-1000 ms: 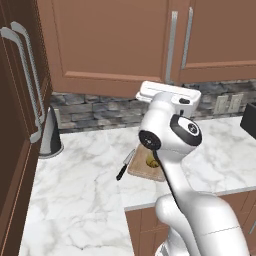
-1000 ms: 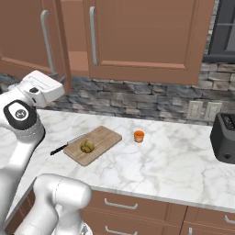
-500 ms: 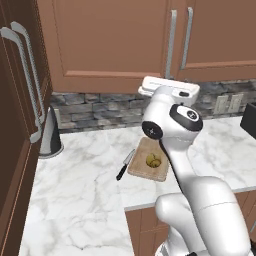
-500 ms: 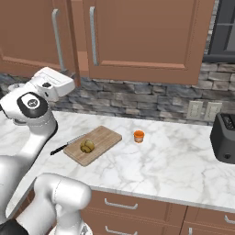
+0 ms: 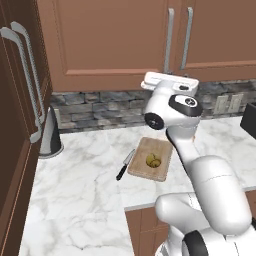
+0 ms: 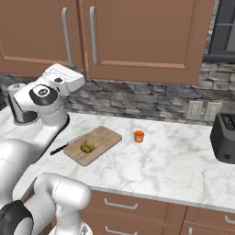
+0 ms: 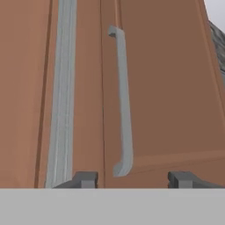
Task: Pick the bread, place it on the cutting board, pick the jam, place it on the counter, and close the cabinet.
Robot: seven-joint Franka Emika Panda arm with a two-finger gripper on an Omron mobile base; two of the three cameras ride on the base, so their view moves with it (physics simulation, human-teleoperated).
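The bread lies on the cutting board. The jam stands on the counter, to the right of the board. Both doors of the cabinet look flush and shut, their two bar handles side by side at the seam. My gripper is raised close in front of the doors' lower part and faces them. It is open, its fingertips apart with nothing between them.
A black-handled knife lies at the board's left edge. A dark toaster stands at the far right. A steel canister sits at the back left, beside the tall dark cupboard.
The left cabinet door has swung the last bit shut, its handle closing up to the right door's handle. My hand followed it toward the doors, and the jaws have parted.
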